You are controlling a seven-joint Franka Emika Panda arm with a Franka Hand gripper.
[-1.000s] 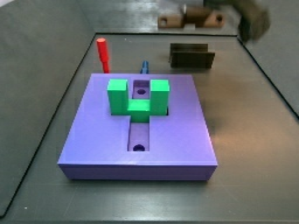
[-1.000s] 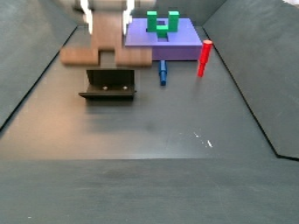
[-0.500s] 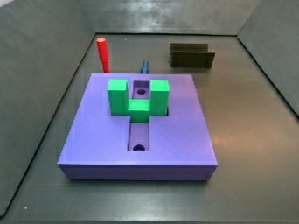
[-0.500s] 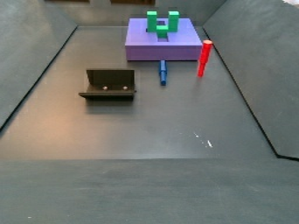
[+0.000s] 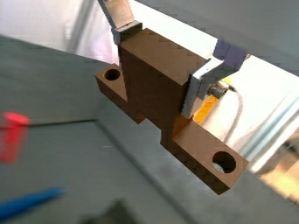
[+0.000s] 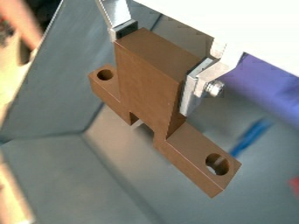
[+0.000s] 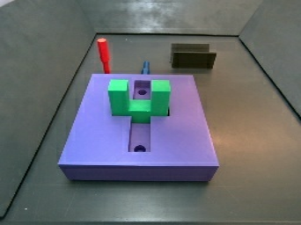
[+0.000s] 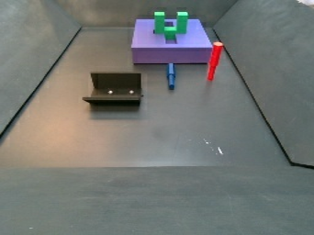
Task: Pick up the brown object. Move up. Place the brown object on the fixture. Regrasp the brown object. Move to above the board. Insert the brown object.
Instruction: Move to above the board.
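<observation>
While both side views lack the arm, both wrist views show the gripper (image 5: 170,63) clamping the brown object (image 5: 158,92), a T-shaped block with round holes at both bar ends.

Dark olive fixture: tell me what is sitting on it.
Nothing sits on the low dark olive-grey fixture in both side views. The brown block with holes is clamped between the end effector fingers, seen only in the wrist views, outside both side views.
</observation>
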